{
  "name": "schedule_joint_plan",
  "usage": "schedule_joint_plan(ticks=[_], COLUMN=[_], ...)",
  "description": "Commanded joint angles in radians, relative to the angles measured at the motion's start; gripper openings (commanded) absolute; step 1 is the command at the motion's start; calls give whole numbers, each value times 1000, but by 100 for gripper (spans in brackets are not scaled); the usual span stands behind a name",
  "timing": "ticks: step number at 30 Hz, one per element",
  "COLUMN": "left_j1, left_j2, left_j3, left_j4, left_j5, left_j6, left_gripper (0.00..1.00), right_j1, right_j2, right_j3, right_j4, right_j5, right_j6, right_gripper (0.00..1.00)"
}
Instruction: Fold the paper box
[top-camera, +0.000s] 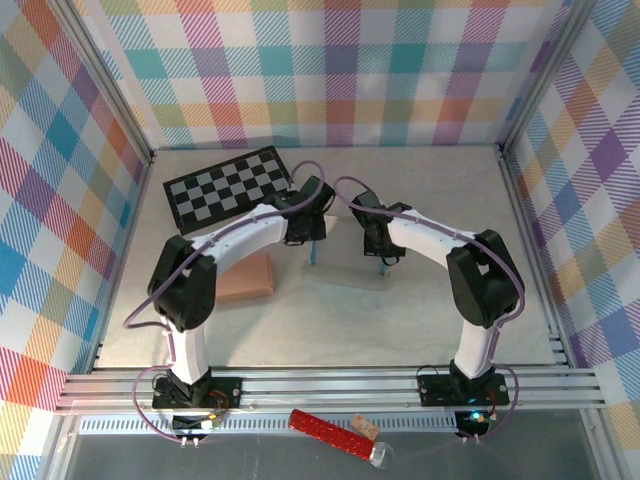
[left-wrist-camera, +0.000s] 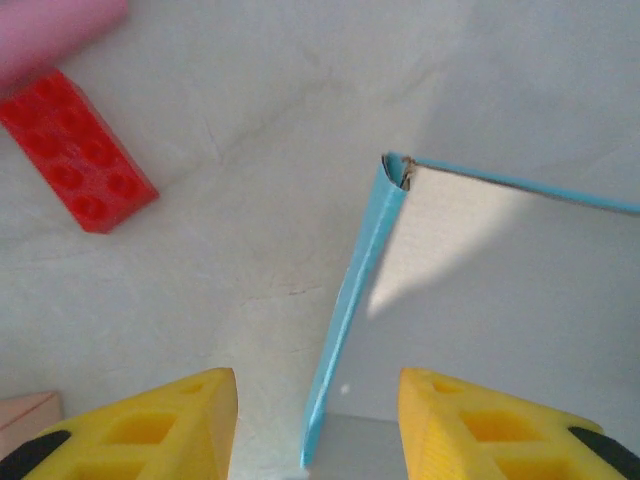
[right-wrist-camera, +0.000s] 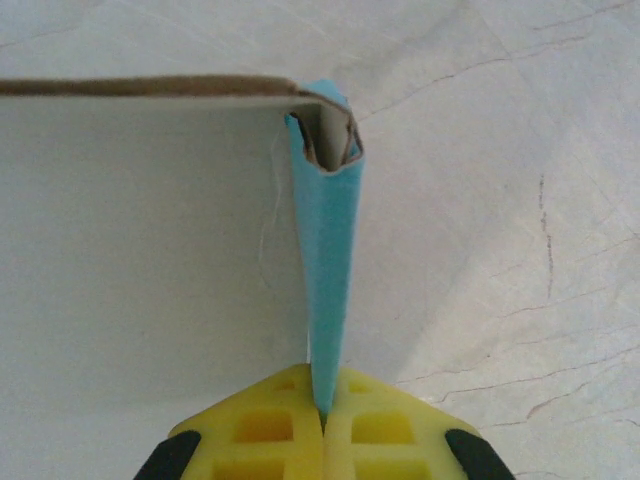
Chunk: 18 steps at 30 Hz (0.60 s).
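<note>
The paper box (top-camera: 345, 272) lies near the middle of the surface (top-camera: 420, 330), between the two arms. It is half-formed, with a pale floor and thin blue walls raised along some edges.

The right pincer (right-wrist-camera: 322, 412) is clenched on one upright blue wall, and the corner fold stands at 12 o'clock from its fingertips. The left pincer (left-wrist-camera: 318, 405) is released, with one yellow finger on either side of another blue wall and touching neither face.

**Risks**
- The clamped wall is thin card. A sideways pull from the right arm could crease it, or tear it at the corner where the layers look only loosely tucked.
- The box looks light and nothing weighs it down, so a tug may drag the whole sheet instead of bending the fold.
- If the left pincer closes off-centre, it could flatten its wall rather than stand it up, or push the corner at its 12 o'clock out of square.
- A red brick (left-wrist-camera: 75, 150) sits at 10 o'clock in the left wrist view, well apart from the wall, so it is probably no obstacle.

**Contents:** the visible floor of the box is bare. A checkerboard (top-camera: 228, 187) lies at 10 o'clock from the box, and a tan block (top-camera: 245, 277) at 9 o'clock.
</note>
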Motion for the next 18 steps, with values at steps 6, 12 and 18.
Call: schedule_joint_plan(ticks=[6, 12, 18], left_j1=[82, 91, 80], left_j2=[-173, -245, -281], left_j3=[-7, -140, -316], left_j4=[-100, -85, 82], left_j5=[84, 226, 403], left_j6=[-31, -58, -148], left_gripper=[44, 39, 35], right_j1=[-116, -237, -287], right_j2=[95, 119, 101], right_j3=[122, 179, 145], right_j4=[-277, -442, -486], right_j5=[-38, -186, -402], right_j6=[203, 445, 682], right_gripper=[0, 0, 0])
